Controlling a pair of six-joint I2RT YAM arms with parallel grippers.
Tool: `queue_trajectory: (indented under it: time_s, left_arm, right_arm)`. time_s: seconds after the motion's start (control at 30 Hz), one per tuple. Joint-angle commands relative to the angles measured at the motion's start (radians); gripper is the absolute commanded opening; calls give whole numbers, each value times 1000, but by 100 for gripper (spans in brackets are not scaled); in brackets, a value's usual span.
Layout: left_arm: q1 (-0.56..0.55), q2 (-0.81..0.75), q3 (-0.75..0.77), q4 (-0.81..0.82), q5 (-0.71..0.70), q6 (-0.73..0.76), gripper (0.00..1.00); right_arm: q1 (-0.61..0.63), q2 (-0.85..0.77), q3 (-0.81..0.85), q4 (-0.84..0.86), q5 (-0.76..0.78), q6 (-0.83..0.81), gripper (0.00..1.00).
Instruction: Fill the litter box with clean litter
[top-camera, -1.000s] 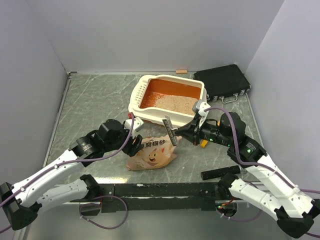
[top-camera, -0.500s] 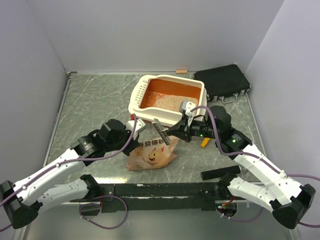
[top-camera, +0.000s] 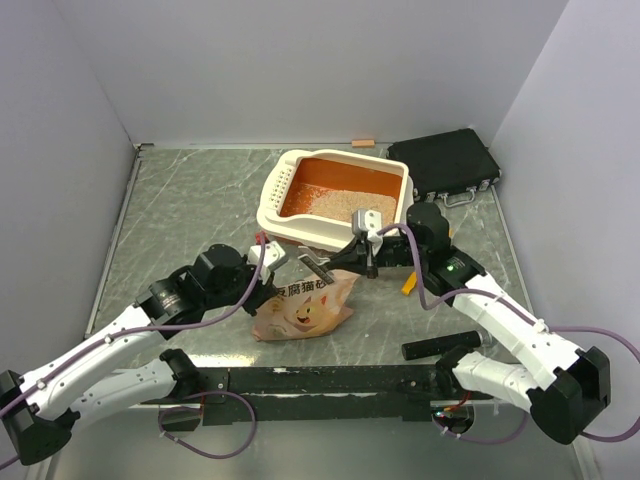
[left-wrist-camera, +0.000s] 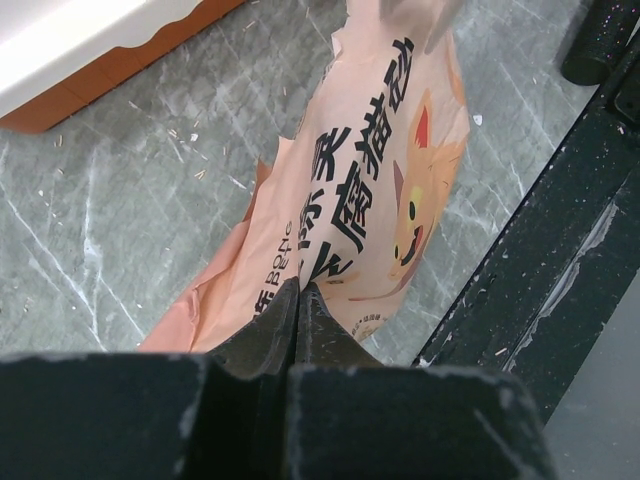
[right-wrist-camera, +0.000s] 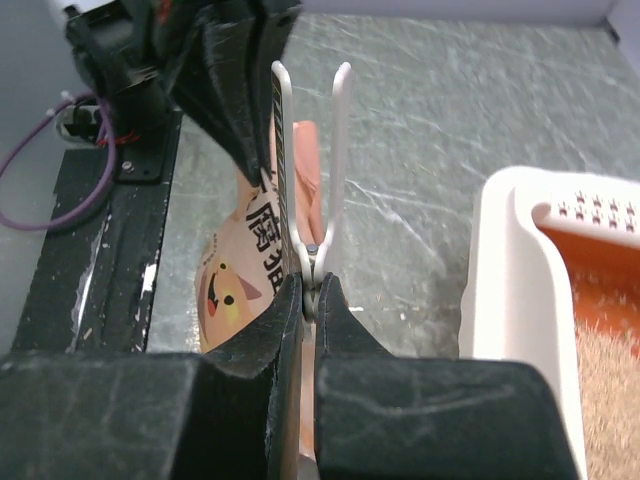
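The left gripper (left-wrist-camera: 300, 290) is pinched shut on the edge of the crumpled tan paper bag (top-camera: 305, 308); the right gripper (right-wrist-camera: 308, 290) clamps a white two-pronged plastic clip (right-wrist-camera: 335, 160). At the bag's twelve o'clock sits the orange, cream-rimmed litter box (top-camera: 300, 228), part-filled with beige litter (top-camera: 345, 207). Lifted, the thin paper could tear, spilling granules.

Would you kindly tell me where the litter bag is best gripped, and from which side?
Probably its crumpled left edge, from the left: the bag stands upright, print to the front, so only its rumpled edge folds offer a pinch. The left claw is shut there.
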Motion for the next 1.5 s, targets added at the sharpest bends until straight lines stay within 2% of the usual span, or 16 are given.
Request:
queue_trajectory:
  time_s: [0.0,0.17,0.5,0.6,0.77,1.47]
  left_arm:
    - [-2,-31,1,41,-4,-17,1]
    - [0,-41,-2,47,-13,-17,1]
    - [2,-60,-7,66,2,-20,1]
    - [0,-60,-5,69,-10,-18,1]
    - [2,-77,-10,76,-24,-23,1]
    - [2,-130,-25,99,-32,-27,1]
  right_arm:
    - [-27,-8,10,121,-181,-94,0]
    - [-27,42,32,74,-216,-126,0]
    - [-26,110,102,-130,-118,-275,0]
    - [-18,140,153,-254,-95,-339,0]
    - [54,211,285,-538,46,-468,0]
    - [238,378,438,-715,373,-509,0]
